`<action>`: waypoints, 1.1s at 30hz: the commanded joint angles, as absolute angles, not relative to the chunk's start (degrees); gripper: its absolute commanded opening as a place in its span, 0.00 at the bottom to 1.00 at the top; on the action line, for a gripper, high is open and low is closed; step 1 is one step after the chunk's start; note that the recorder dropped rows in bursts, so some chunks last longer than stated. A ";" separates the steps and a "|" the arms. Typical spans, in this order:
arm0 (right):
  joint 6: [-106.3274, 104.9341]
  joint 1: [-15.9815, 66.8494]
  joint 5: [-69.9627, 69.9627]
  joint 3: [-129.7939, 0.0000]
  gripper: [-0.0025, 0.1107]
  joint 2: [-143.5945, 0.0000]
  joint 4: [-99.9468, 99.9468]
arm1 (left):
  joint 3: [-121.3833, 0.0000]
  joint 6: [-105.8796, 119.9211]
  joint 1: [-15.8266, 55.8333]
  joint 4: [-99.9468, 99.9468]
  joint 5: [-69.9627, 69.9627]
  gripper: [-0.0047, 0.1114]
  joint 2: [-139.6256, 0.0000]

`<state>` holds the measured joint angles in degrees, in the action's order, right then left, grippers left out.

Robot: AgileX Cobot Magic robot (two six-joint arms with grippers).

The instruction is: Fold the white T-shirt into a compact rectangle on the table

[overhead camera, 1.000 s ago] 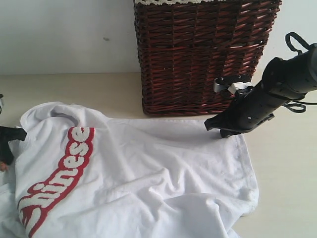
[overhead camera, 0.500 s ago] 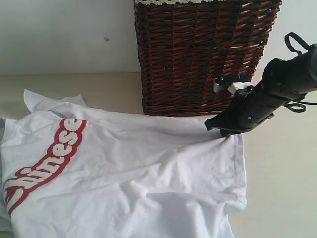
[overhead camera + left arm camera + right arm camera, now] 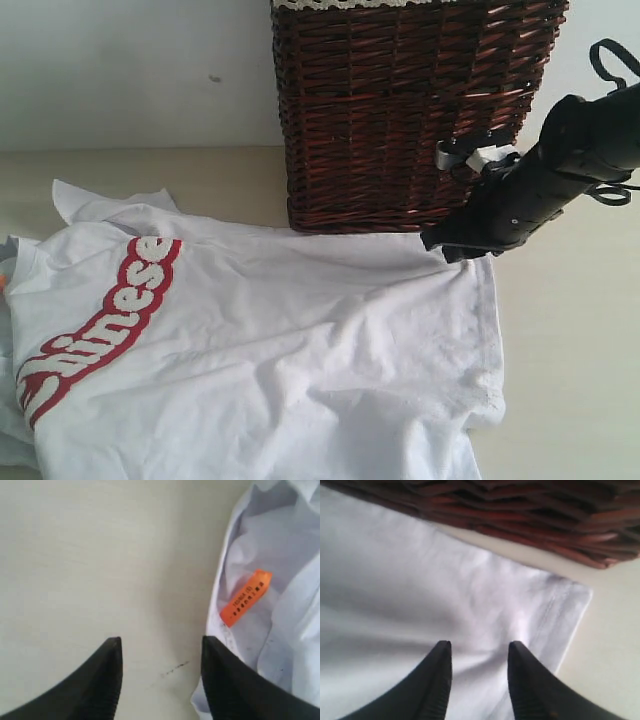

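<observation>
The white T-shirt (image 3: pixel 280 340) lies spread on the table (image 3: pixel 570 350), with its red-outlined lettering (image 3: pixel 100 320) at the left. My right gripper (image 3: pixel 440 246) hovers over the shirt's far right corner, just in front of the basket. In the right wrist view this gripper (image 3: pixel 480 645) is open, with the hemmed corner (image 3: pixel 555 610) lying loose beneath it. My left gripper (image 3: pixel 161 642) is open over bare table (image 3: pixel 75 555), beside the shirt's neck opening (image 3: pixel 280 580) and its orange tag (image 3: pixel 246 604). It holds nothing and does not show in the exterior view.
A dark brown wicker basket (image 3: pixel 400 110) stands at the back, right behind the shirt's far edge and close to my right arm. Its base (image 3: pixel 530 515) shows in the right wrist view. Bare table lies right of the shirt.
Both grippers have opened and let go of the shirt. The shirt was drawn out flatter toward the left. My left gripper has left the exterior view and my right arm has risen slightly.
</observation>
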<state>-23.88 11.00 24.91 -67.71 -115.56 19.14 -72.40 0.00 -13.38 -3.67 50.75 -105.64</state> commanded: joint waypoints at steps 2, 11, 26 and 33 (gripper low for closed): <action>-26.54 10.68 33.79 -67.13 0.35 -113.34 22.96 | -72.83 0.42 -13.09 -1.11 51.57 0.46 -104.06; -31.69 11.16 27.66 -53.23 0.25 -97.37 31.21 | -72.83 7.23 -13.09 6.14 50.78 0.45 -103.76; -31.67 39.47 16.15 -27.16 0.02 -83.21 37.02 | -65.62 20.27 -8.99 16.74 58.73 0.13 -98.22; -31.80 40.29 13.46 -27.28 0.02 -93.39 36.94 | -58.23 18.99 2.59 11.10 69.46 0.13 -96.58</action>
